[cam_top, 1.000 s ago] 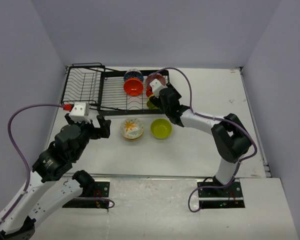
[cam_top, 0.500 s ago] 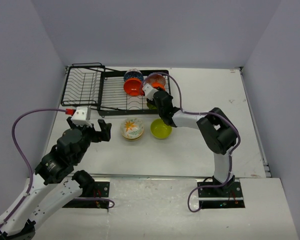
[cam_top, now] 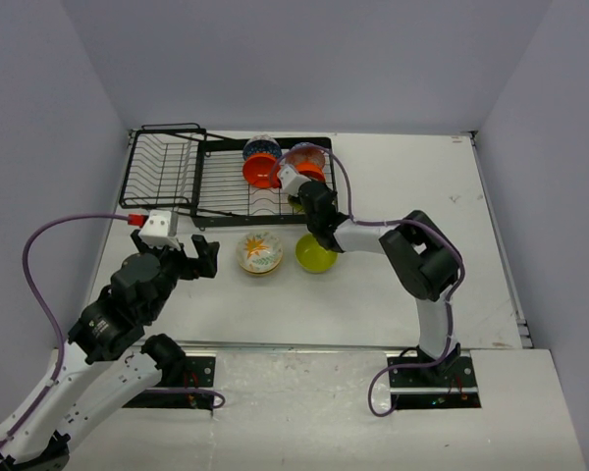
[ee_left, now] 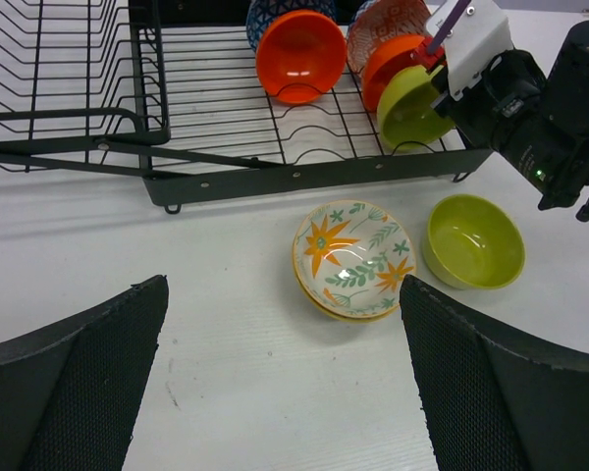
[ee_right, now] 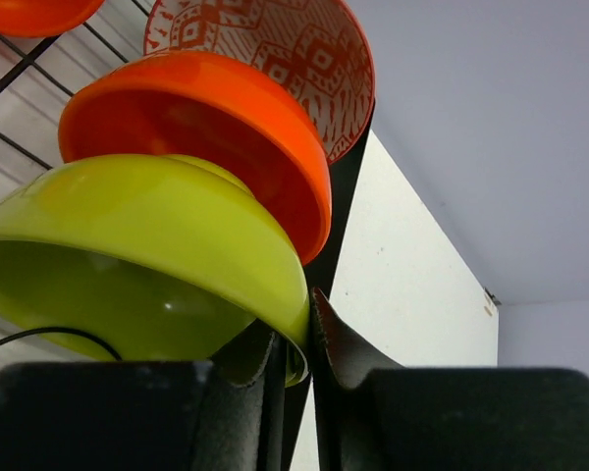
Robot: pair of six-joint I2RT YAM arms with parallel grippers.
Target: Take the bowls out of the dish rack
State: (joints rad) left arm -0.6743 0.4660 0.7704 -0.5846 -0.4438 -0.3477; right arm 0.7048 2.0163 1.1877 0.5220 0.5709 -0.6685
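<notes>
The black wire dish rack [cam_top: 221, 186] stands at the back left of the table. Upright in its right slots are a lime green bowl [ee_right: 147, 245], an orange bowl [ee_right: 206, 108] behind it and a red-patterned bowl [ee_right: 275, 49]. Further left in the rack are a second orange bowl [ee_left: 299, 57] and a blue-patterned bowl [ee_left: 270, 12]. My right gripper [ee_right: 296, 324] is shut on the lime green bowl's rim, one finger inside and one outside. My left gripper [ee_left: 283, 294] hangs open above the table, in front of the rack, holding nothing.
On the table in front of the rack sit a stack of cream floral bowls [ee_left: 356, 257] and another lime green bowl [ee_left: 473, 240]. The rack's tilted basket section [cam_top: 162, 167] is on the left. Grey walls enclose the table.
My right gripper has reached further into the rack and closed on the lime green bowl's rim. The left arm stayed about where it was, still open.
</notes>
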